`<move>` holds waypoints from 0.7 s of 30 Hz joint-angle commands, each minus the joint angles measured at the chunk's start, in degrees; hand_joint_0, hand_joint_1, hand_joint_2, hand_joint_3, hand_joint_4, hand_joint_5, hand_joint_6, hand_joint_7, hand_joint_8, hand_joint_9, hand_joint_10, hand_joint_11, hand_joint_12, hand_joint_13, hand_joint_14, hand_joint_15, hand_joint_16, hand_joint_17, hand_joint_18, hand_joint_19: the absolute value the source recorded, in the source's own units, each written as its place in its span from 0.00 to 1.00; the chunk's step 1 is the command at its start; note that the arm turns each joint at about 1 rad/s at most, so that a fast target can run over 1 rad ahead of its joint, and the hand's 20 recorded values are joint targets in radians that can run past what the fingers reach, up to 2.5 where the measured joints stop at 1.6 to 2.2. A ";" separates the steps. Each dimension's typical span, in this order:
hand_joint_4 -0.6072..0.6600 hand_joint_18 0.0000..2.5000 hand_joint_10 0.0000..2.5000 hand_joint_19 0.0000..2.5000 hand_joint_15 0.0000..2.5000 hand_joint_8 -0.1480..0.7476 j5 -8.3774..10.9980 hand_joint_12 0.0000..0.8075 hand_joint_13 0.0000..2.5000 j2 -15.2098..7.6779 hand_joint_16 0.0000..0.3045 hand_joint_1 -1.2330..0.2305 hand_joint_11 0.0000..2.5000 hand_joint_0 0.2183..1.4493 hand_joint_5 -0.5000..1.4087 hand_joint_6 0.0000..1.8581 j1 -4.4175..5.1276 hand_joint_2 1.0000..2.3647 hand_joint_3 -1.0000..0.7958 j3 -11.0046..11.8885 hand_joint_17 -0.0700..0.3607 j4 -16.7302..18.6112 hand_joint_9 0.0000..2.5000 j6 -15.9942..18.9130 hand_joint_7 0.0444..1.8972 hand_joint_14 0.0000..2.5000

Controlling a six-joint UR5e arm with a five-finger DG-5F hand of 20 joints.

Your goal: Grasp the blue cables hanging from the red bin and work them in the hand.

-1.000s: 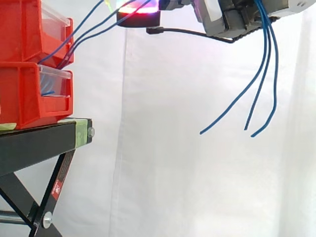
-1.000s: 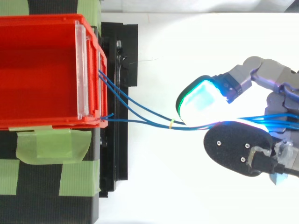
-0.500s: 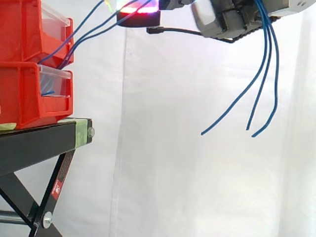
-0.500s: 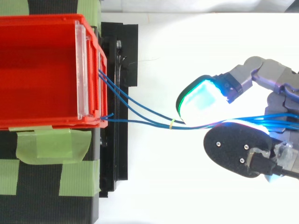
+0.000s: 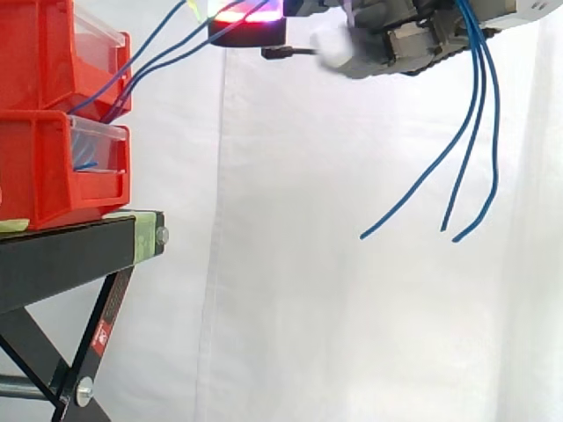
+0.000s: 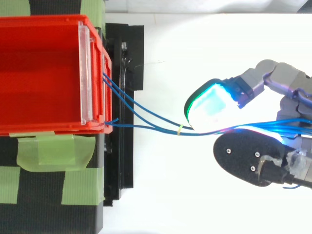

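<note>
Fingers (image 6: 212, 105) pinched shut on the blue cables (image 6: 146, 119), well out from the bins.

On the top view I see a cyan-green glowing pad and a dark-backed one closed on the strands; the hand (image 5: 396, 40) sits high in the side view. The cables slope from the front of the stacked red bins (image 5: 53, 167) up to the fingers, with a yellow tie (image 6: 179, 129) around them. Past the hand, three loose ends hang before the white curtain (image 5: 308, 264). The bins rest on a black stand (image 5: 53, 255) patched with green tape (image 6: 48, 151).

A black stand (image 5: 62, 259) is being shown before a white curtain (image 5: 290, 290). Green tape (image 6: 48, 151) is being kept on its top at the corner, and a bolt (image 5: 85, 390) low on its leg.
</note>
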 commanded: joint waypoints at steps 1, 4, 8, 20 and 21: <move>0.73 0.53 1.00 0.44 0.51 0.69 0.01 0.59 0.32 0.00 0.17 0.40 1.00 0.69 0.40 0.00 0.00 0.01 0.60 -0.01 0.44 0.00 0.17 0.07 0.63 1.00; 0.75 0.57 1.00 0.51 0.52 0.70 0.01 0.59 0.33 0.00 0.17 0.41 1.00 0.62 0.40 0.00 0.00 0.02 0.49 -0.01 0.44 0.00 0.17 0.07 0.63 1.00; 0.75 0.57 1.00 0.52 0.52 0.70 0.10 0.60 0.33 0.00 0.17 0.42 1.00 0.59 0.40 0.00 0.00 0.02 0.40 -0.01 0.43 -0.09 0.17 0.07 0.65 1.00; 0.75 0.58 1.00 0.50 0.52 0.70 0.28 0.59 0.34 0.00 0.17 0.42 1.00 0.56 0.42 0.00 0.09 0.01 0.26 -0.01 0.43 -0.09 0.18 0.15 0.68 1.00; 0.75 0.58 1.00 0.50 0.52 0.70 0.28 0.60 0.34 0.00 0.17 0.43 1.00 0.55 0.42 0.00 0.09 0.01 0.25 -0.01 0.44 -0.09 0.18 0.24 0.68 1.00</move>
